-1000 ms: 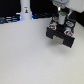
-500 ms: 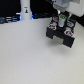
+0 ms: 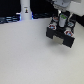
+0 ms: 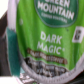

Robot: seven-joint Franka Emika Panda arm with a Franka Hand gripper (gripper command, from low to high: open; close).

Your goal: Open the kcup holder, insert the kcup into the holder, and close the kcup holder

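Exterior view, left to right: white post (image 3: 25,10) standing far back on the desk (image 3: 30,55); kcup holder (image 3: 62,36) sitting toward the exterior view's right, gripper (image 3: 64,20) hanging directly over it. Jaws appear to be clamping the kcup (image 4: 47,37), green lid filling the wrist view. Advice: keep the pod level, centre it over a slot, lower slowly.
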